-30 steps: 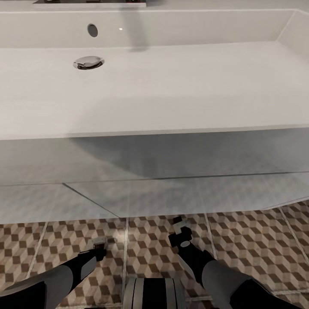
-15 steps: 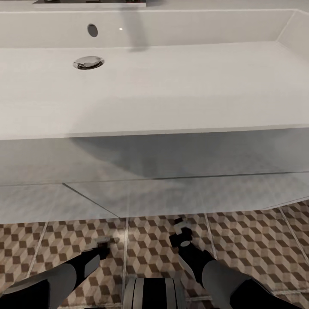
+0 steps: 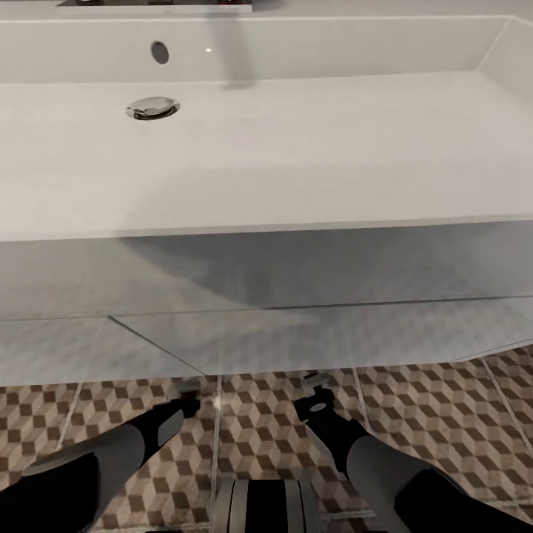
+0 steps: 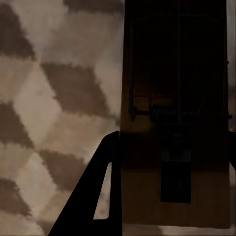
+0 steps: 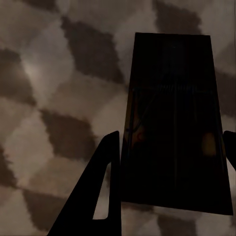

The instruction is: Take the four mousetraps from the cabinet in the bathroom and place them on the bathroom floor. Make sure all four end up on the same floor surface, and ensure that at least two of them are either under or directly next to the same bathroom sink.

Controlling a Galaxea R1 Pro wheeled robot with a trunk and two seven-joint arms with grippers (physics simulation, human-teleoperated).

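Two mousetraps are in hand, one per arm. The left mousetrap point(image 4: 174, 123) sits between the fingers of the left claw point(image 3: 186, 389), which is closed on its wooden board; spring and wire bar face the wrist camera. The right mousetrap point(image 5: 174, 128), dark and in shadow, is likewise clamped in the right claw point(image 3: 314, 385). Both are low over the bathroom floor point(image 3: 414, 422), just in front of the white drawer fronts point(image 3: 296, 333) under the sink point(image 3: 296, 155). Whether either board touches the tiles cannot be told.

Step in hand, as judged: setting both traps down beside the sink. To do it well, lower each board flat until it rests on the tile, then open the claw fully and lift straight up so the fingers do not drag it. Keep both close to the drawer fronts so they count as next to the sink.

Surroundings: a chrome drain point(image 3: 152, 108) in the basin. The drawer fronts stand immediately ahead and limit forward reach; the robot's own base point(image 3: 263, 507) lies between the arms.
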